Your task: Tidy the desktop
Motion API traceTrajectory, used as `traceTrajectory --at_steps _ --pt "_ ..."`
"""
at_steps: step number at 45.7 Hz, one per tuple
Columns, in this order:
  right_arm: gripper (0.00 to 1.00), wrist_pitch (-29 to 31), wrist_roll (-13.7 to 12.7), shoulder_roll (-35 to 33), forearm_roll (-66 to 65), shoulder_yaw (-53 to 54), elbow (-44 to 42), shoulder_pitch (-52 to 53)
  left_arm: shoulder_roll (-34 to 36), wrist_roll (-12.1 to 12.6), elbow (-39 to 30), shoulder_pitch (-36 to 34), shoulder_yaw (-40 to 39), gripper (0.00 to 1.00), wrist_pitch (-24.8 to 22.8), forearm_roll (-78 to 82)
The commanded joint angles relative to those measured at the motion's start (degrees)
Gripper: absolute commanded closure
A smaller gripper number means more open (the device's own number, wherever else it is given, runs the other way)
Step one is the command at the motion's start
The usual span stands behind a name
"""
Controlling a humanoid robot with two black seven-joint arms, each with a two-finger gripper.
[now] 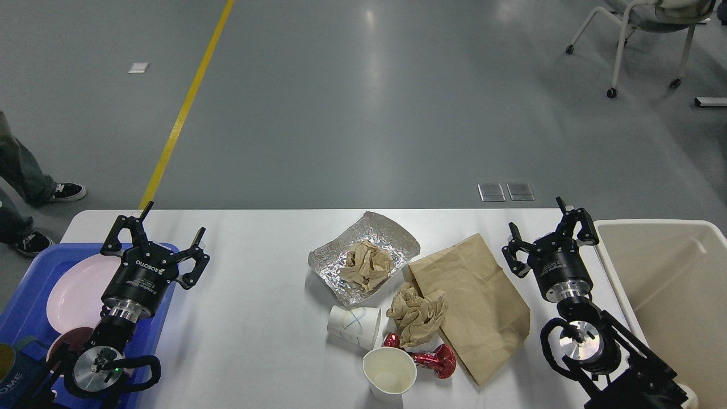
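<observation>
Jaws of left gripper [162,236] spread wide, empty, right gripper [548,230] likewise, above desktop [255,318].

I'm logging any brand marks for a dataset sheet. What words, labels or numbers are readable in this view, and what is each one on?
"ROBOTIQ": white lettering on the black body of the left gripper.
"OME": partial white letters on a dark blue object at the lower left edge; the rest is cut off.
Right gripper: small white print on its body, too small to read.
Lying paper cup: blue mark, no legible text.
</observation>
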Motion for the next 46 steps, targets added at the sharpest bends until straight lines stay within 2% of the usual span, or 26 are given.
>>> traceTrajectory --at_steps 1,17,46 --pt "0.00 0.00 0.00 0.00 -0.07 0.00 0.00 0.00 0.08 -0.12 0.26 -0.10 -0.45 0.04 -0.01 -0.17" --pt "0.00 0.00 0.00 0.00 0.02 0.00 0.00 0.00 -0.01 -0.03 3.86 -2.82 -0.72 0.04 -0.01 -0.79" --pt "0.00 0.00 0.00 0.00 0.02 0.00 0.00 0.00 -0.27 -1.00 5.63 -3.61 -0.80 0.04 -0.09 -0.96"
